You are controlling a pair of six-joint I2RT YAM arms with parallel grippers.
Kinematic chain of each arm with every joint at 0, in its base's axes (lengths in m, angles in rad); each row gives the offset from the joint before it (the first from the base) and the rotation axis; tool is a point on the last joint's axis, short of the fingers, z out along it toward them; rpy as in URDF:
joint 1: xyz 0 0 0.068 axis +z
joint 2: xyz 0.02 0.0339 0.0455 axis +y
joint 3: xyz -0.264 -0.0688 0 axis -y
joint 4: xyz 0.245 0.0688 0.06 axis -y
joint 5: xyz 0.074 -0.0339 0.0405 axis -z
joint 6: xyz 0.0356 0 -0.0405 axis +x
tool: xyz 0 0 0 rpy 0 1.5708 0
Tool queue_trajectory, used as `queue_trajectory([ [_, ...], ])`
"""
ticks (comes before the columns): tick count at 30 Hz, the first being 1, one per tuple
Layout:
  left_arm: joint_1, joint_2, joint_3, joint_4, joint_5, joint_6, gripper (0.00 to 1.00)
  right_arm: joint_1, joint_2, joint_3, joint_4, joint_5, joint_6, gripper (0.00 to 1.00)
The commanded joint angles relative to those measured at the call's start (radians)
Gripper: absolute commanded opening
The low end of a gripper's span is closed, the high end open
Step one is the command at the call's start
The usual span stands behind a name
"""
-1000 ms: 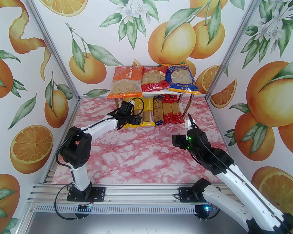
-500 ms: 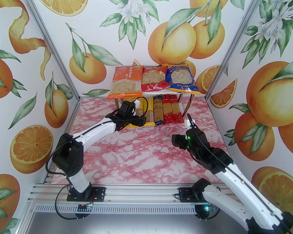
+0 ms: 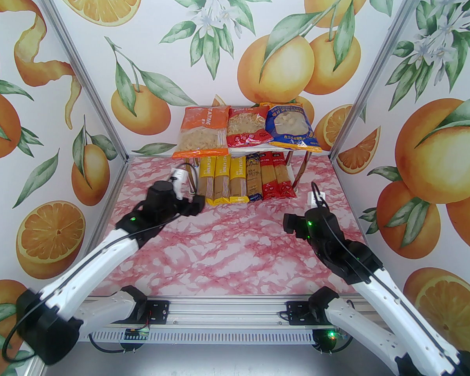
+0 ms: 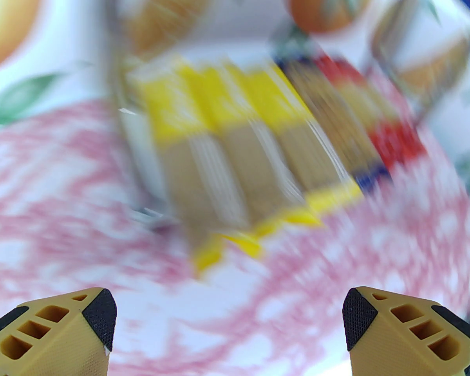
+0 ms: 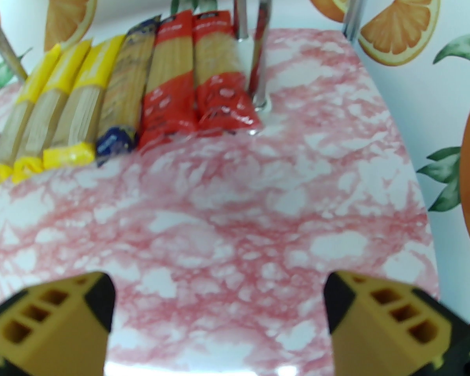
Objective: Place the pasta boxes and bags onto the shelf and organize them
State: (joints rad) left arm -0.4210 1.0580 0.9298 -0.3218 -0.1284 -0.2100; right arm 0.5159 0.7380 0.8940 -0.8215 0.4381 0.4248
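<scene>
Hovering with my left gripper [image 4: 229,319] and right gripper [image 5: 219,308] both spread empty, spaghetti packs [image 3: 244,178] upper centre on the shelf [image 3: 302,167]

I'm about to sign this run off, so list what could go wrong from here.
The orange bag overhangs the upper front edge of the shelf and might slide off. The yellow packs stick out past its front legs, with the open left hand close by; a careless swing could skew them.
</scene>
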Motion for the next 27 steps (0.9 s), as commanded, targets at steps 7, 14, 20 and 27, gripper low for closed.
queue_trajectory([
  [7,0.160,0.018,-0.214,0.330,-0.267,0.118,1.00,-0.008,-0.011,0.041,-0.039,0.052,-0.030,0.94],
  [14,0.193,0.182,-0.402,0.721,-0.328,0.322,1.00,-0.024,-0.009,0.053,-0.050,0.073,-0.037,0.96],
  [20,0.276,0.349,-0.459,0.945,-0.291,0.288,1.00,-0.030,-0.012,0.049,-0.080,0.094,-0.021,0.96],
  [27,0.293,0.509,-0.424,1.086,-0.273,0.347,1.00,-0.036,-0.030,0.042,-0.105,0.124,0.003,0.97],
])
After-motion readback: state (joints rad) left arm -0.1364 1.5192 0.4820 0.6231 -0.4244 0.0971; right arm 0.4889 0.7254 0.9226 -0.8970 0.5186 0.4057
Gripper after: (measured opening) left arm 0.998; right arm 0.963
